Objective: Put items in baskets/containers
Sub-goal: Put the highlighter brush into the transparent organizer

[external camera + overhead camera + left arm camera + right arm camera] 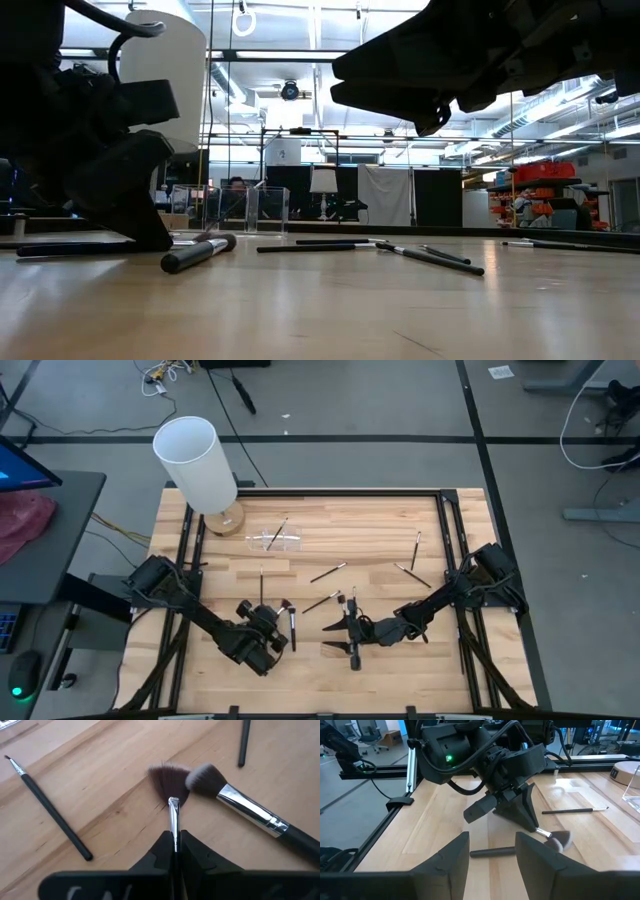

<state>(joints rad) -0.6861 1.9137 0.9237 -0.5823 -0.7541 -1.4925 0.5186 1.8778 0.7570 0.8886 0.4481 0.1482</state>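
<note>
My left end effector (pixel 175 851) is clamped on a fan brush (pixel 171 782) lying on the desk (pixel 380 555), beside a fluffy brush (pixel 240 805). My right end effector (pixel 491 851) hangs open nearby. The clear holder (pixel 274 541), beside the white cylinder (pixel 196 460), has one brush (pixel 277 532) leaning in it; only my left wrist view shows the pinch.

Even bright light, low view backlit, bg soft
</note>
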